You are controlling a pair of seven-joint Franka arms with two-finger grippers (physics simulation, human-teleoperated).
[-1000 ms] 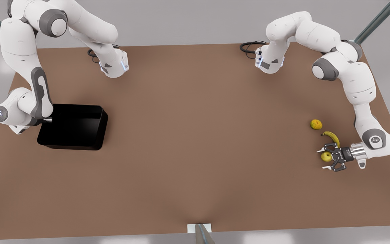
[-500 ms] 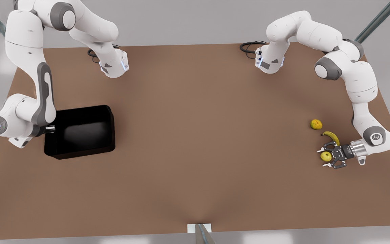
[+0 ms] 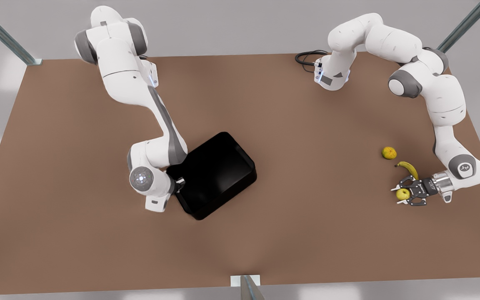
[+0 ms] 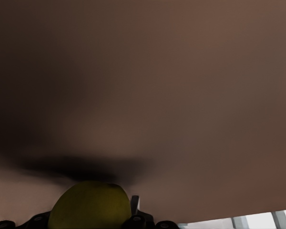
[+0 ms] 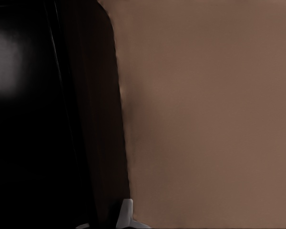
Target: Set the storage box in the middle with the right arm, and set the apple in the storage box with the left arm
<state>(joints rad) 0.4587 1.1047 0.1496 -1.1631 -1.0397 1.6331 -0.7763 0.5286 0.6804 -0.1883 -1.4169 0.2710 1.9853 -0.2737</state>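
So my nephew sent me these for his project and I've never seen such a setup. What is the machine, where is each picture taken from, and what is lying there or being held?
These are simulator renders of two white jointed robot arms at a brown table. The wide picture looks down from a camera off the arms; the other two come from cameras on each arm's wrist.

On the front view's left, the right pincer grips the wall of the glossy black shallow storage box, which sits near the table's middle, turned at an angle. The right wrist view shows that black wall up close.

On the front view's right, the left pincer has its fingers around the small yellow-green apple; whether they press it, I cannot tell. The left wrist view shows the apple too. Nearby lie a curved yellow banana and a rough orange-yellow round fruit.
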